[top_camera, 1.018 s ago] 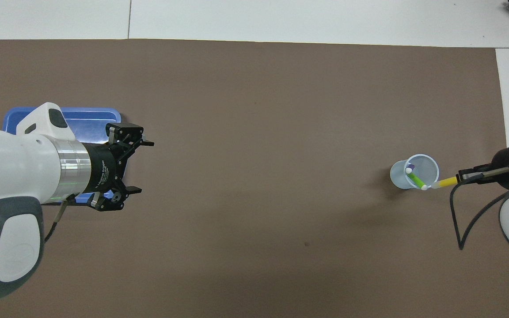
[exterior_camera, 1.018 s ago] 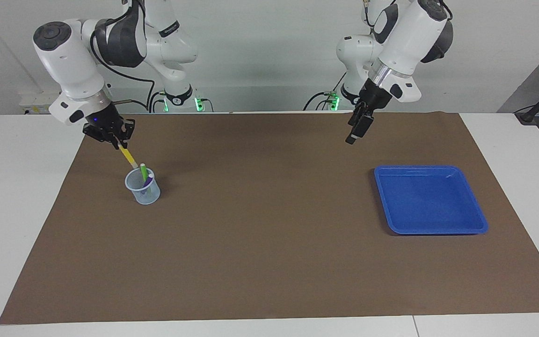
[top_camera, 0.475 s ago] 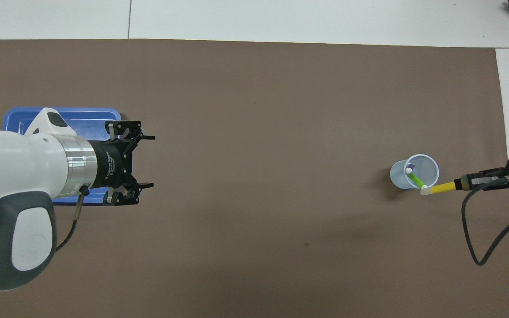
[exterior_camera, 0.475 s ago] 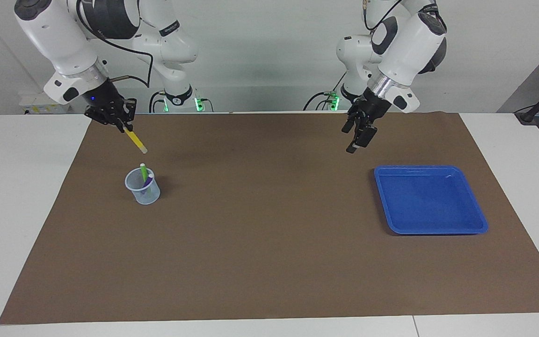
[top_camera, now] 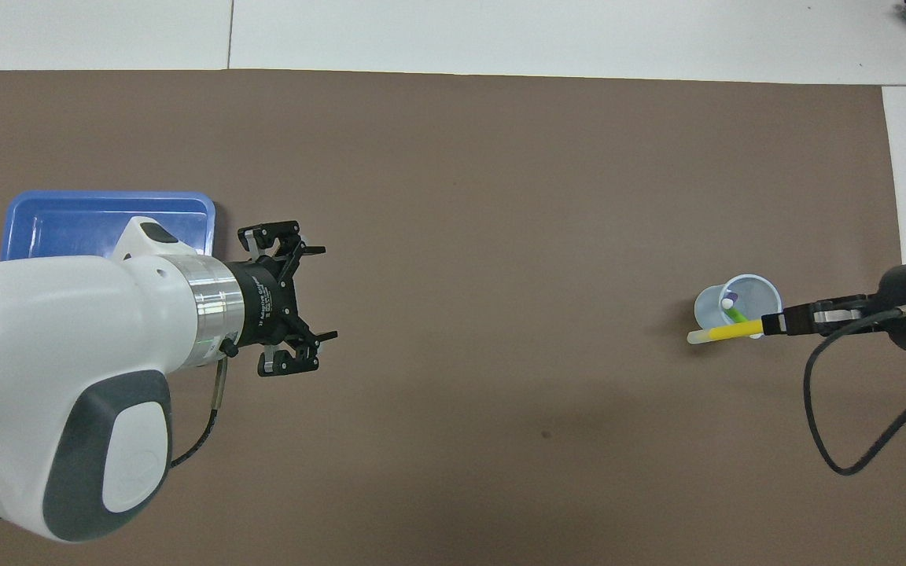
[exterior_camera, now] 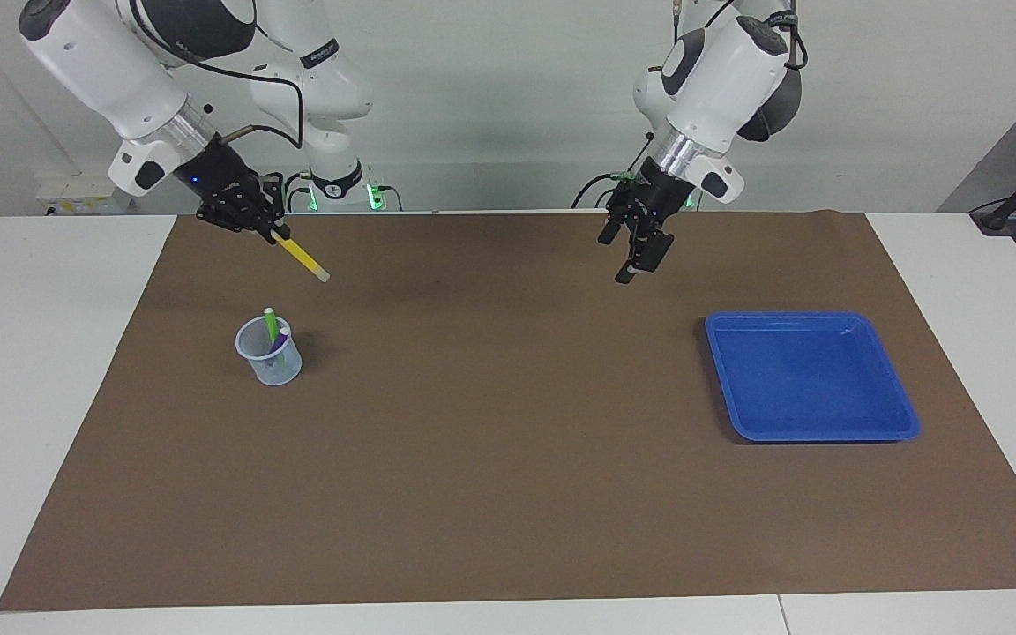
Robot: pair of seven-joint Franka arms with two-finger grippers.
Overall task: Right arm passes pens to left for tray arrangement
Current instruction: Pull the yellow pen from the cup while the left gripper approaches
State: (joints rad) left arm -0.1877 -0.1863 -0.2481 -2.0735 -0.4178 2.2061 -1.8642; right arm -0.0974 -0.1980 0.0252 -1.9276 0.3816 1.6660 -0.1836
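The yellow pen [exterior_camera: 301, 257] is in the air at the upper left of the facing view, pinched at its upper end by the right gripper [exterior_camera: 272, 231], whose fingertips are closed on it; its whitish tip slants down toward the middle of the mat [exterior_camera: 508, 494]. A second ago that pen was leaving the cup [exterior_camera: 270, 351], its lower end just at the rim; now it is clear of the cup and carried inward, so the pick is done and the carry to the handover is under way. In the overhead view the yellow pen [top_camera: 724, 333] lies level at the right of the frame, covering the rim of the cup [top_camera: 738, 305] from above, though the facing view shows it well above it. The green pen [exterior_camera: 271, 324] and the purple pen [exterior_camera: 277, 344] stand in the cup, untouched.

The left gripper [exterior_camera: 630, 250], at upper centre-right of the facing view, has swung from over the mat beside the tray [exterior_camera: 812, 432] toward the centre; its fingers are spread wide and hold nothing, which I read as readiness to receive. The tray sits at centre right of that view with no pen in it; all three placements remain to be done.
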